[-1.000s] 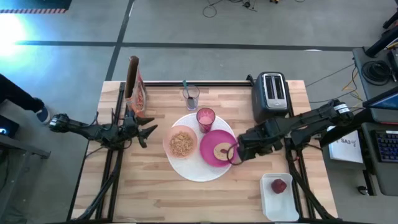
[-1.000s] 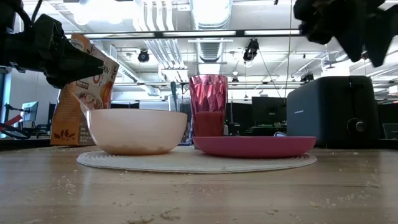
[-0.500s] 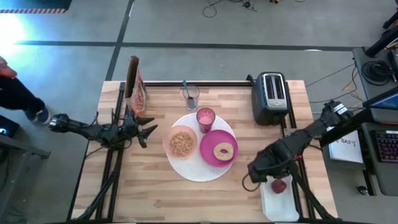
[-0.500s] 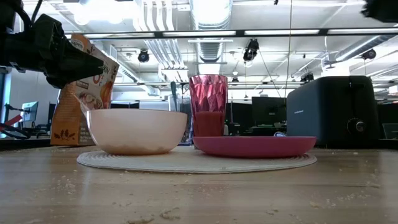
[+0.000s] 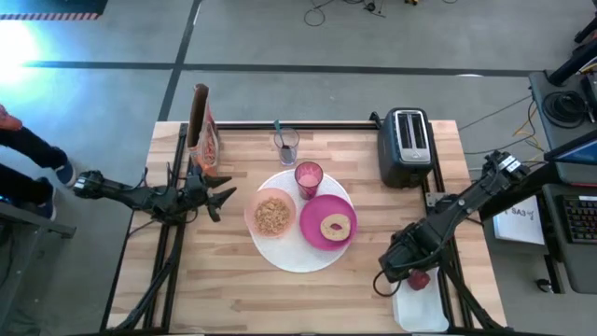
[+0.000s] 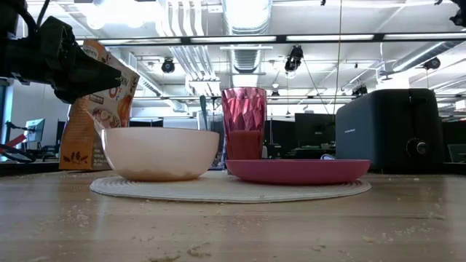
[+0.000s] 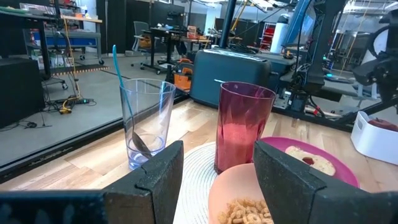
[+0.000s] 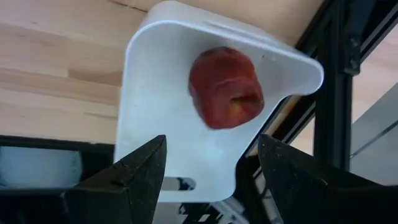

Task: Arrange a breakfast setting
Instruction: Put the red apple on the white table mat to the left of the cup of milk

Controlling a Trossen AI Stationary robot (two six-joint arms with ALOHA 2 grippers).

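Note:
The white placemat [image 5: 280, 245] lies mid-table. On it stand the peach bowl [image 5: 272, 215] with cereal, the pink cup [image 5: 309, 175] and the magenta plate [image 5: 312, 233] with the bagel [image 5: 336, 227]. The teal-handled spoon [image 7: 118, 68] stands in a clear glass [image 5: 286, 145] behind them. The small red fruit [image 8: 225, 87] lies in a white tray [image 8: 163, 93] at the near right. My right gripper [image 8: 211, 143] hangs open just above the tray and also shows in the high view [image 5: 396, 271]. My left gripper [image 5: 219, 198] is open and empty left of the bowl.
The black toaster [image 5: 407, 145] stands at the far right. The colourful bag [image 5: 201, 131] stands at the far left, behind my left gripper. Bare wood lies along the near edge [image 5: 280, 299]. A person shows beyond the table's left side [image 5: 19, 140].
My right gripper has left the plate with the bagel and gone toward the table's near right corner. It now hangs over the white tray with the red fruit. The bagel stays on the plate.

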